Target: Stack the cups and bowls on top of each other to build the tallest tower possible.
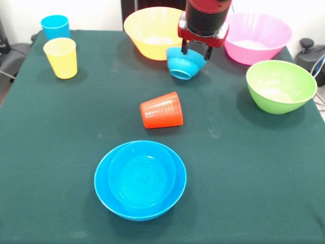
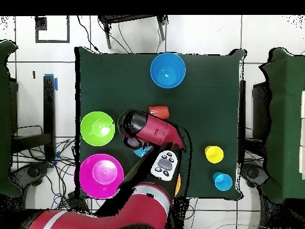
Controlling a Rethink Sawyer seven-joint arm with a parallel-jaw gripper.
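**Blue bowls nested, most pieces loose**

Left to right: sky blue cup [image 1: 55, 26] and yellow cup [image 1: 61, 57] stand unstacked; two blue bowls [image 1: 140, 180] sit nested far from me; orange-red cup [image 1: 161, 110] lies tipped. My gripper [image 1: 196, 50] is open over a small blue bowl [image 1: 185, 63], tilted. Green bowl [image 1: 281, 85] waits apart.

In the front view, a ridged bowl [image 1: 141, 175] is seen nested in a larger bowl [image 1: 140, 180] [image 2: 167, 70] at the near middle of the tabletop [image 1: 61, 152]. Just behind it a ribbed cup [image 1: 161, 110] [image 2: 158, 111] is laid on its side. Further back a small bowl [image 1: 185, 63] is found tilted beneath the gripper [image 1: 197, 50], between two large bowls [image 1: 152, 31] [image 1: 256, 36]. A medium bowl [image 1: 281, 85] is set at the right. Two upright cups [image 1: 61, 57] [image 1: 55, 26] are placed at the far left, one just behind the other.
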